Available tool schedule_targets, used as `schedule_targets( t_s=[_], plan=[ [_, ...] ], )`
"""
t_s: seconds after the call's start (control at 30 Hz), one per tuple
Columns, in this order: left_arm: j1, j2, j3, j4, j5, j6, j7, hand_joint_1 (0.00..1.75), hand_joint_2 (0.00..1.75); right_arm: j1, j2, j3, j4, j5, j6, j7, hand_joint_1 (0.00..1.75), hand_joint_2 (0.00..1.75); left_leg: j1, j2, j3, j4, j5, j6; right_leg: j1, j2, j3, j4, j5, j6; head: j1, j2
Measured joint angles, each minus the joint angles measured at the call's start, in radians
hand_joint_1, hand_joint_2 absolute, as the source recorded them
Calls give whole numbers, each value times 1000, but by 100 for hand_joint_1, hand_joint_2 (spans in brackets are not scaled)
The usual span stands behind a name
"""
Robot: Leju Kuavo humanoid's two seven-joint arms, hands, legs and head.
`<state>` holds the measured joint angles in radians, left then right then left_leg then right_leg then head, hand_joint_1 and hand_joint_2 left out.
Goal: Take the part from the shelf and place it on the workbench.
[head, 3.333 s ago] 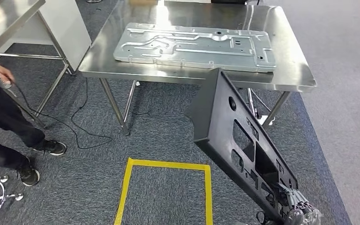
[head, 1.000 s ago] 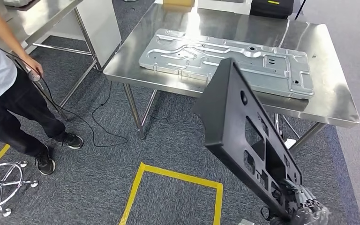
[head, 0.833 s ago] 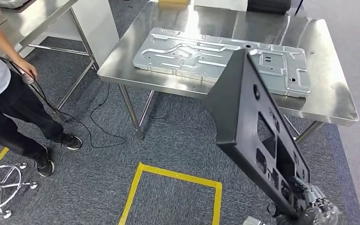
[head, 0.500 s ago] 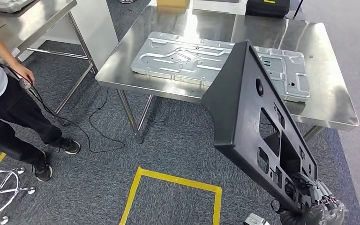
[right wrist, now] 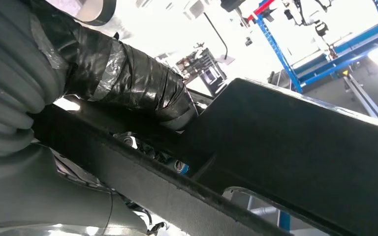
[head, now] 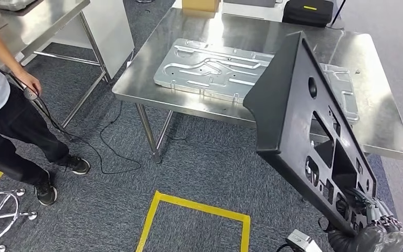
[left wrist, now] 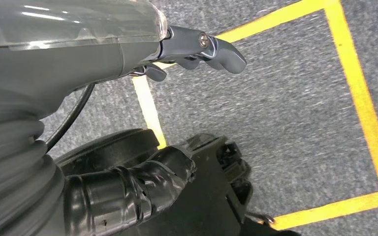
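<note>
Right hand grips matte black panel (angular, cut-outs) | steel workbench

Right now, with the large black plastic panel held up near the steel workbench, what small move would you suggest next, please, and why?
Probably carry the large black plastic panel a little further forward. The right hand grips its lower end, and the panel's top corner overlaps the stainless steel workbench in the head view, while its lower part hangs over the carpet. The embossed silver metal plate fills the bench's middle.
</note>
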<state>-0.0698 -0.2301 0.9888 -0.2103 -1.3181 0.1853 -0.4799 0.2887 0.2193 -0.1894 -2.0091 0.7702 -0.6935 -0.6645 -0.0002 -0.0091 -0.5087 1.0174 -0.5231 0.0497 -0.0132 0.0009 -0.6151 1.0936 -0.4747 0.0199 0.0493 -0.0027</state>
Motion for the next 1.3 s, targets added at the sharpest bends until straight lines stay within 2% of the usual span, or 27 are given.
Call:
schedule_targets(
  t_s=[0.03, 0.1, 0.17, 0.2, 0.23, 0.3, 0.33, 0.37, 0.4, 0.47, 0.5, 0.53, 0.6, 0.7, 0.77, 0.83, 0.87, 0.9, 0.93, 0.97, 1.0, 1.03, 1.07, 1.2, 1.23, 1.27, 1.3],
  plan=[
    [-1, 0, 0, 0, 0, 0, 0, 0, 175, -1, -1, -3, -1, 0, 0, 1, 175, 175, -2, 0, 2, 0, -6, -5, 2, 1, 14, -32, 8, -4, 0, 0],
    [-3, 0, -1, 0, 0, 0, 0, 0, 175, -3, -1, -7, -2, 0, 0, 4, 175, 175, -4, 0, 5, -3, -12, -15, 6, 3, 20, -48, -1, -13, 0, 0],
    [-5, 0, -2, 0, 0, 0, -1, 0, 175, -4, -2, -12, -2, -1, 0, 7, 175, 175, -3, 2, 10, 1, -21, -24, 0, 5, 28, -55, -3, -23, 0, 0],
    [-6, 1, -2, 0, 0, 0, -1, 0, 175, -6, -2, -15, -2, -1, 0, 8, 175, 175, -2, 2, 2, 25, -35, -28, -2, 4, 33, -60, -4, -28, -1, 0],
    [-6, 1, -3, 0, 0, 0, -1, 0, 175, -8, -2, -18, -2, -2, 0, 9, 175, 175, -1, 3, -19, 70, -57, -33, -4, 2, 39, -63, -7, -33, -1, 0],
    [-5, 1, -4, 0, -1, 0, -2, 0, 175, -12, -3, -28, -2, -2, 0, 10, 175, 175, 3, 3, -97, 204, -106, -40, -2, -1, 48, -65, -15, -40, -2, 0],
    [-3, 1, -5, 0, -1, 0, -2, 0, 175, -12, -3, -33, -2, -2, 0, 12, 175, 175, 5, 3, -135, 259, -115, -42, -2, -2, 52, -65, -19, -42, -2, 0],
    [-2, 1, -5, 0, -1, 0, -2, 0, 175, -13, -3, -39, -2, -2, 0, 13, 175, 175, 6, 3, -160, 282, -106, -44, -1, -2, 58, -65, -25, -42, -2, 0],
    [0, 1, -5, 0, -2, 0, -2, 0, 175, -13, -3, -44, -2, -2, 0, 15, 175, 175, 7, 3, -165, 266, -75, -43, -1, -1, 66, -65, -31, -41, -2, 0],
    [1, 2, -6, 0, -3, 0, -2, 0, 175, -14, -3, -54, -2, -2, 0, 19, 175, 175, 7, 3, -133, 149, 15, -37, -1, 1, 83, -65, -44, -37, -2, 0],
    [1, 2, -7, 0, -3, 0, -2, 0, 175, -16, -3, -58, -2, -2, 0, 21, 175, 175, 5, 4, -110, 89, 46, -33, 0, 1, 88, -63, -51, -32, -2, 0],
    [0, 2, -8, 0, -4, -1, -2, 0, 175, -17, -3, -61, -1, -2, 0, 24, 175, 175, 3, 4, -95, 50, 61, -29, 1, 2, 91, -63, -56, -27, -2, 0],
    [-2, 2, -8, 0, -4, -1, -2, 0, 175, -19, -3, -67, -1, -1, 0, 26, 175, 175, -3, 4, -85, 27, 56, -22, 2, 3, 92, -65, -63, -15, -2, 0],
    [-1, 3, -9, 0, -4, -1, -2, 0, 175, -22, -4, -73, -2, 1, 0, 27, 175, 175, 2, 3, -70, 9, 54, -6, 0, 0, 92, -48, -79, 0, -1, 0],
    [-1, 3, -10, 0, -5, -1, -2, 0, 175, -24, -5, -76, -2, 1, 0, 27, 175, 175, 4, 4, -54, -1, 50, 5, -2, 0, 45, 45, -118, 6, 0, 0],
    [-3, 3, -10, 0, -6, -2, -2, 0, 175, -24, -6, -81, 0, 2, 0, 28, 175, 175, 3, 5, -43, -2, 40, 12, -3, 0, -37, 172, -156, 11, 0, 0],
    [-2, 3, -10, 0, -7, -2, -2, 0, 175, -24, -6, -84, 0, 2, 0, 30, 175, 175, 3, 4, -36, -2, 33, 12, -4, 0, -66, 205, -152, 14, 0, 0],
    [-2, 3, -10, 0, -8, -3, -2, 0, 175, -25, -7, -89, 1, 2, 0, 31, 175, 175, 3, 3, -27, -1, 26, 11, -5, 0, -79, 204, -128, 15, 0, 0],
    [-1, 3, -11, 0, -9, -4, -2, 0, 175, -25, -8, -94, 1, 0, 0, 33, 175, 175, 3, 2, -17, -1, 19, 9, -6, -1, -71, 164, -87, 15, 0, 0],
    [-1, 3, -12, 0, -11, -6, -2, 0, 175, -26, -10, -100, 1, -2, 0, 34, 175, 175, 3, 1, -7, -1, 9, 6, -8, -1, -51, 99, -39, 14, 0, 0],
    [-1, 3, -12, 0, -14, -7, -2, 0, 175, -26, -12, -105, 1, -5, 0, 35, 175, 175, 1, 1, 2, 0, 0, 1, -6, -1, -28, 40, -6, 12, 1, 0],
    [-1, 3, -14, 0, -16, -9, -2, 0, 175, -27, -14, -110, 1, -8, 0, 35, 175, 175, -1, 0, 7, 1, -8, -4, -5, 0, -8, -6, 11, 7, 1, 0],
    [-2, 3, -15, 0, -17, -10, -2, 0, 175, -27, -17, -114, 1, -11, 0, 36, 175, 175, -2, 0, 9, 1, -13, -9, -3, 0, 2, -30, 13, 2, 0, 0],
    [-7, 3, -17, 0, -22, -12, -2, 0, 175, -28, -28, -133, 0, -19, 0, 45, 175, 175, -2, 3, 16, 6, -31, -28, -4, 4, 20, -49, -3, -21, -2, 0],
    [-8, 3, -17, 0, -22, -12, -2, 0, 175, -29, -29, -136, 0, -20, 0, 46, 175, 175, -1, 3, 4, 37, -45, -33, -6, 3, 28, -55, -6, -27, -2, 0],
    [-8, 4, -18, 0, -23, -12, -2, 0, 175, -30, -31, -138, 0, -20, 0, 46, 175, 175, 1, 4, -21, 88, -66, -37, -7, 2, 36, -59, -9, -33, -3, 0],
    [-7, 4, -18, 0, -23, -12, -2, 0, 175, -31, -32, -139, 0, -20, 0, 47, 175, 175, 2, 4, -61, 156, -89, -40, -6, 1, 43, -60, -15, -37, -4, 0]
  ],
)
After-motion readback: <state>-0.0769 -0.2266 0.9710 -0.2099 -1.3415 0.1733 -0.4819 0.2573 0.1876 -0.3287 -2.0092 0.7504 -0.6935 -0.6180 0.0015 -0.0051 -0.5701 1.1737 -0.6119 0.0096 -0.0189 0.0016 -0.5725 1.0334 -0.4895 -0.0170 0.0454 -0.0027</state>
